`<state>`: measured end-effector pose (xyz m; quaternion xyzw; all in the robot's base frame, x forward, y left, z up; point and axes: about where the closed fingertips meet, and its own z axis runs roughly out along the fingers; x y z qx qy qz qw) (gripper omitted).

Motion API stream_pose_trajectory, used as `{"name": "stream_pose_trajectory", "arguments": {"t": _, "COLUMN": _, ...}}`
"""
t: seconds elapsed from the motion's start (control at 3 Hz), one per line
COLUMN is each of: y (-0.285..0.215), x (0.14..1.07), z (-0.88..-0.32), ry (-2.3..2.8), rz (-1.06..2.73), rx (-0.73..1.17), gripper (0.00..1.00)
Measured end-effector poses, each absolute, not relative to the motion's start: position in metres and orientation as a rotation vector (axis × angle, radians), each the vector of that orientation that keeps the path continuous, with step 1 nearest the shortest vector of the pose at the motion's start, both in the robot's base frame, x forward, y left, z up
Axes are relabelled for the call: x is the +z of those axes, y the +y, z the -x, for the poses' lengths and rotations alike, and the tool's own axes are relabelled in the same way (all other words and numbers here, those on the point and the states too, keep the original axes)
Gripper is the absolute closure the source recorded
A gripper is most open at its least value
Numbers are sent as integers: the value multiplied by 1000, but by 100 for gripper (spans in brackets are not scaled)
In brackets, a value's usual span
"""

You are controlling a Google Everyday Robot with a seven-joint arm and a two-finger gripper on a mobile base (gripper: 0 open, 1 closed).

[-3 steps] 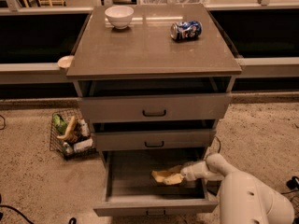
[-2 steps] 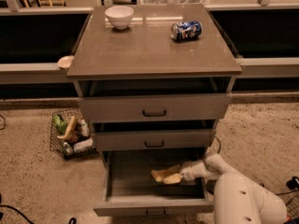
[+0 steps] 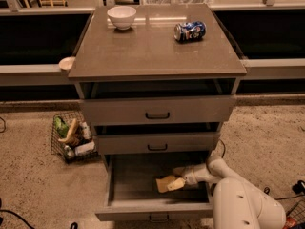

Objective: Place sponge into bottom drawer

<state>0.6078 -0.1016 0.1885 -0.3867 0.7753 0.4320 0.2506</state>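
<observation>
Pale yellow foam lay at the jaws: the gripper (image 3: 180,179) was open at the right end of the sponge (image 3: 165,183), which stuck out to the left of the jaws, tilted, inside the pulled-out bottom drawer (image 3: 152,208). Whether the sponge touched the drawer floor could not be told. Right of the jaws, the white arm (image 3: 248,204) bent back over the drawer's front right corner. Just above the jaws were the middle drawer (image 3: 190,142) and top drawer (image 3: 119,112), each with a black loop handle. Far above, on the cabinet top (image 3: 152,56), a blue soda can (image 3: 189,31) lay on its side, and a white bowl (image 3: 122,17) stood up to the left. Well left of the jaws, a wire basket (image 3: 71,140) sat on the floor.
</observation>
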Motion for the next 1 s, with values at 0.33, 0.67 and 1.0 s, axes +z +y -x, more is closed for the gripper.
{"name": "stream_pose_trajectory", "arguments": {"t": 0.33, "y": -106, "x": 187, "z": -606, "ry": 2110, "rz": 1051, "rx": 1184, "gripper": 0}}
{"name": "stream_pose_trajectory", "arguments": {"t": 0.67, "y": -138, "x": 206, "z": -602, "ry": 2094, "rz": 990, "rx": 1176, "gripper": 0}}
{"name": "stream_pose_trajectory", "arguments": {"t": 1.0, "y": -168, "x": 245, "z": -594, "ry": 2023, "rz": 964, "rx": 1128, "gripper": 0}}
